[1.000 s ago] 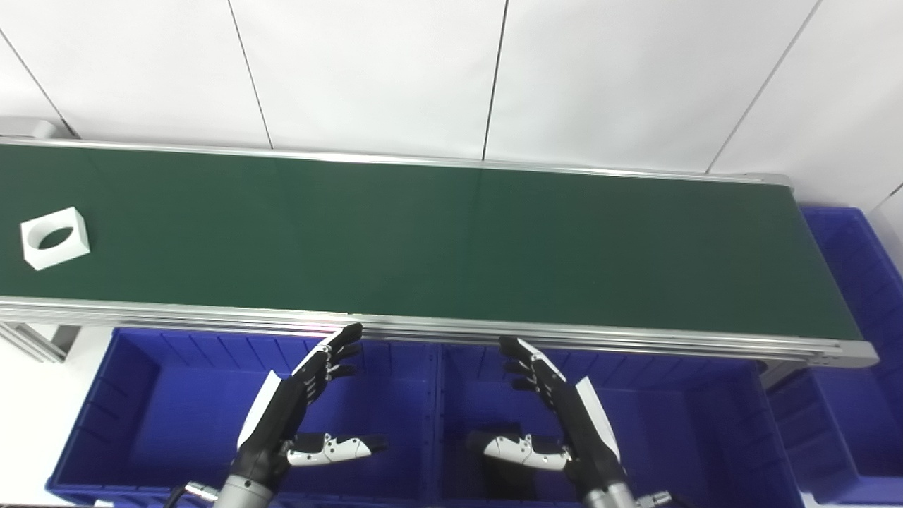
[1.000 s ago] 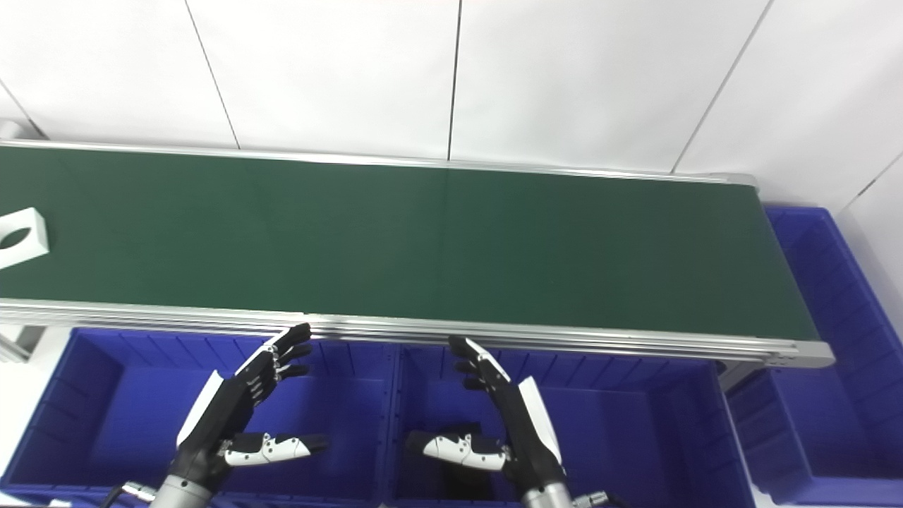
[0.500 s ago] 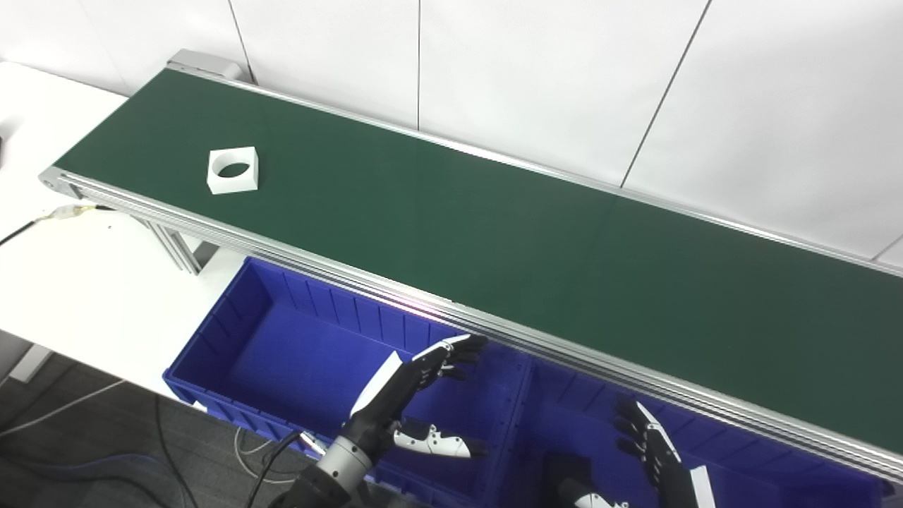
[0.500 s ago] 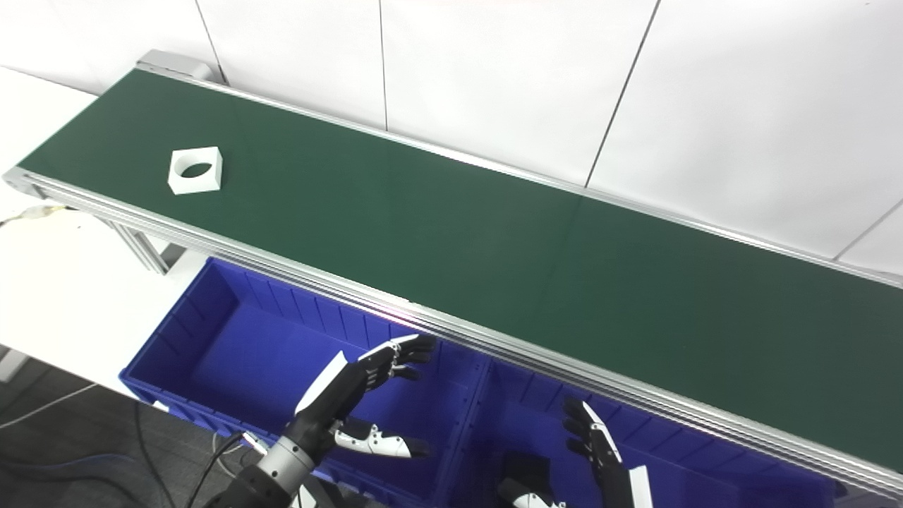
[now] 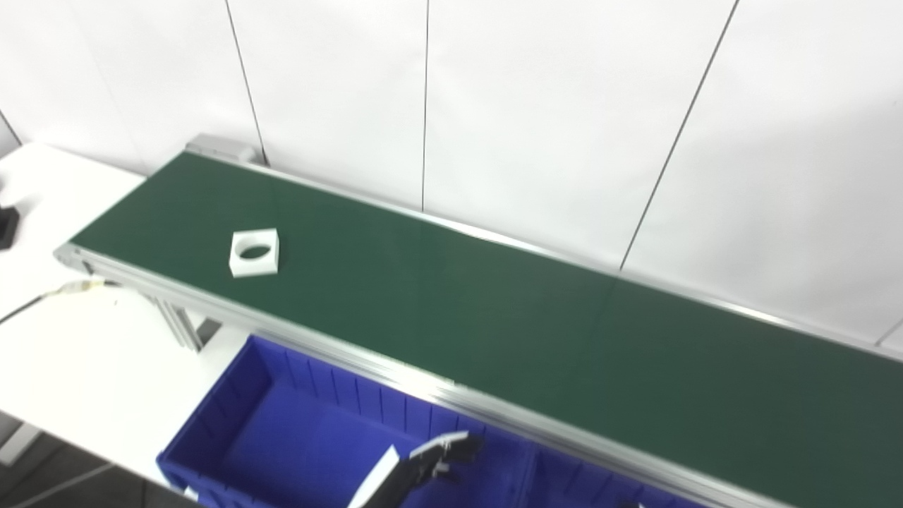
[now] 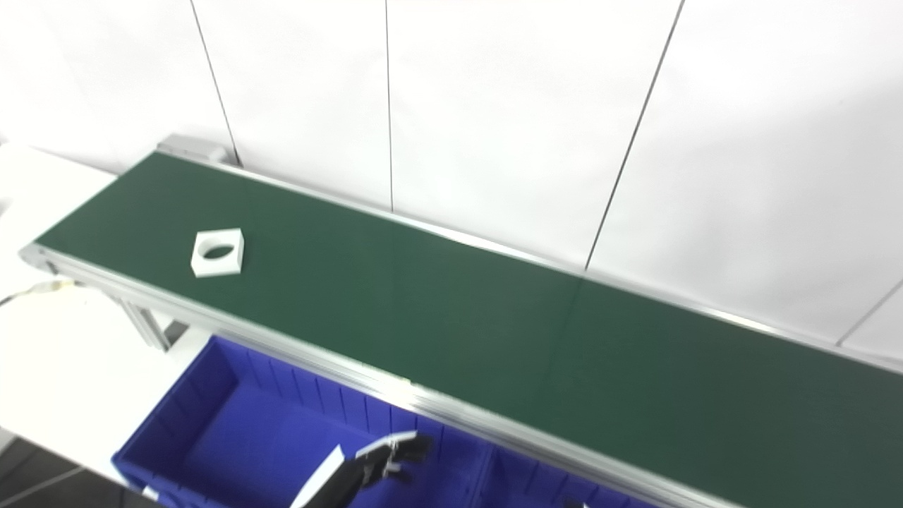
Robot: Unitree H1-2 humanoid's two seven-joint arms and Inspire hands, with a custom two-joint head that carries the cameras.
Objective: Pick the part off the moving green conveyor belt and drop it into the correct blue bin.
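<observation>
A white square part with a round hole (image 5: 254, 252) lies flat on the green conveyor belt (image 5: 494, 317) at frame left, well up-left of the left hand (image 5: 423, 467); that hand, over the blue bin (image 5: 233, 430), holds nothing, fingers seemingly apart; right hand out of view.

White panelled wall (image 5: 550, 106), white table (image 5: 63, 339), dark floor (image 5: 42, 487)

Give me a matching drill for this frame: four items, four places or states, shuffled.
Items:
1. part
2. belt
3. bin
4. left hand

Places:
A. below the belt's near rail
B. over the bin, holding nothing
C. on the belt near its left end
D. along the white wall

Pairs: 1-C, 2-D, 3-A, 4-B
</observation>
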